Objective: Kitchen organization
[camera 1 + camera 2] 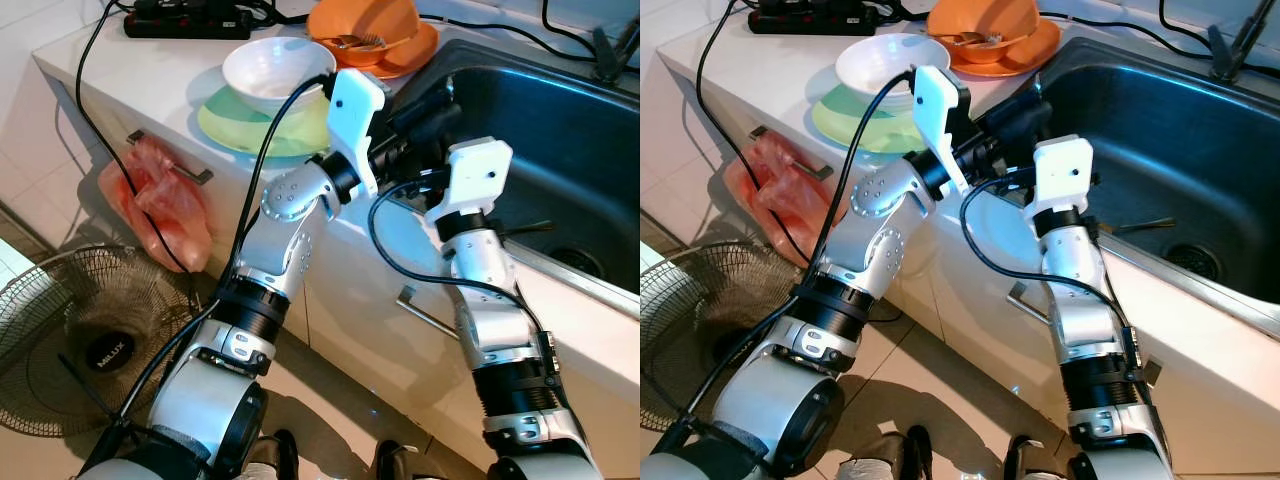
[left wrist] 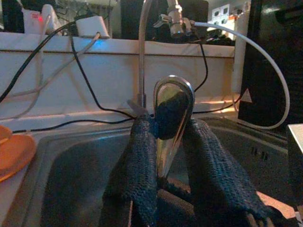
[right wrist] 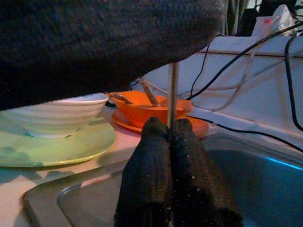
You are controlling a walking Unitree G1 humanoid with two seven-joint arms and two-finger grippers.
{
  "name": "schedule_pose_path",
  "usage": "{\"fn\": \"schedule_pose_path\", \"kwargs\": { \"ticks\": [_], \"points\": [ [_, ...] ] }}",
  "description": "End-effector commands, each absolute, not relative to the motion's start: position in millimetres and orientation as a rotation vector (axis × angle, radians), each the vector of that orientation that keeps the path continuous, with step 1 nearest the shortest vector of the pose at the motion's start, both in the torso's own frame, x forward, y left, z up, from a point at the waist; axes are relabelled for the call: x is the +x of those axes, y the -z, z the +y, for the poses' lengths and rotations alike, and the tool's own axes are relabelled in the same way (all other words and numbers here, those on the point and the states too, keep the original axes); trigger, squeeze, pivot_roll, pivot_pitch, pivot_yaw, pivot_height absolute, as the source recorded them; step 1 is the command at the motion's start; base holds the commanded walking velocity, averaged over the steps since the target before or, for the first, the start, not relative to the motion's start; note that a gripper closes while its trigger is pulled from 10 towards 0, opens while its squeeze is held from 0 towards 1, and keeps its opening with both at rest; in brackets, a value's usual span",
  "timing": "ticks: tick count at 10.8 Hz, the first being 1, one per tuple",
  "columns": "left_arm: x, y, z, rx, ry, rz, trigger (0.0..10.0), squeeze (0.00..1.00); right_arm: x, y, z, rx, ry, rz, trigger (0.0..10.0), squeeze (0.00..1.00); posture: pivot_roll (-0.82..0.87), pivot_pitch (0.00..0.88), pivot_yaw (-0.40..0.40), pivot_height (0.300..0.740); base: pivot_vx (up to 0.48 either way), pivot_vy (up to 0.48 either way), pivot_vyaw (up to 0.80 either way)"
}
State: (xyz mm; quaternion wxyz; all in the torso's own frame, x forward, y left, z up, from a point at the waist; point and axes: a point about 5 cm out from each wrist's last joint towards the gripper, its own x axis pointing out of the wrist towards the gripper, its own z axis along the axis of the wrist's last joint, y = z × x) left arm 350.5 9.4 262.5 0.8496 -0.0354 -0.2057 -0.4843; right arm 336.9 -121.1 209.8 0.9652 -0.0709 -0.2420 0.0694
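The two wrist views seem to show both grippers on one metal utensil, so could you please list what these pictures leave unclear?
- Utensil's full length: the left gripper's fingers cover its middle; the right wrist view gives just a thin shaft.
- Orange bowl's contents: too small, cut by the head view's top edge.
- Sink drain: small and dark in the head views.

From the head views you can't really see either set of fingertips, they're tucked behind the white wrist housings at the sink [image 1: 560, 130] edge. In the right wrist view a big dark blurry mass covers most of the top, hiding the upper end of the thin metal handle [image 3: 173, 90] pinched in the right gripper [image 3: 171, 137]. The left gripper [image 2: 163, 142] covers the spoon's [image 2: 173, 111] lower part. The fan [image 1: 70, 330] and orange bowl [image 1: 365, 30] get cut off by frame edges.
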Motion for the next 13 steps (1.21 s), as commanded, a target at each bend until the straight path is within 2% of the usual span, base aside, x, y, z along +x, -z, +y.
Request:
{"fn": "schedule_pose_path", "kwargs": {
  "ticks": [1, 4, 5, 10, 11, 12, 13],
  "points": [
    [350, -259, 9, -0.064, 1.017, -0.423, 10.0, 1.00, 338, -209, -119, -0.135, -0.144, -0.480, 0.0, 0.00, -0.03, 0.155, 0.070, 0.740, 0.000, 0.000, 0.00],
    [349, -261, 17, -0.084, 0.974, -0.448, 10.0, 1.00, 342, -207, -123, -0.136, -0.111, -0.465, 0.0, 0.00, -0.02, 0.153, 0.069, 0.740, 0.000, 0.000, 0.00],
    [347, -259, 20, -0.085, 0.964, -0.447, 10.0, 0.00, 344, -208, -125, -0.139, -0.104, -0.466, 0.0, 0.00, -0.02, 0.152, 0.066, 0.740, 0.000, 0.000, 0.00],
    [347, -255, 36, -0.043, 0.876, -0.446, 10.0, 0.00, 354, -216, -136, -0.157, -0.053, -0.470, 0.0, 0.00, -0.01, 0.148, 0.061, 0.740, 0.000, 0.000, 0.00],
    [350, -249, 41, -0.010, 0.831, -0.421, 10.0, 0.00, 358, -218, -141, -0.169, -0.027, -0.470, 1.3, 0.00, -0.01, 0.148, 0.059, 0.740, 0.000, 0.000, 0.00],
    [350, -243, 44, 0.018, 0.803, -0.397, 10.0, 0.00, 361, -220, -145, -0.182, -0.003, -0.469, 10.0, 0.00, -0.01, 0.148, 0.059, 0.740, 0.000, 0.000, 0.00],
    [351, -236, 50, 0.027, 0.760, -0.361, 10.0, 0.00, 366, -221, -150, -0.197, 0.020, -0.460, 10.0, 0.00, 0.00, 0.148, 0.057, 0.740, 0.000, 0.000, 0.00]
  ]
}}
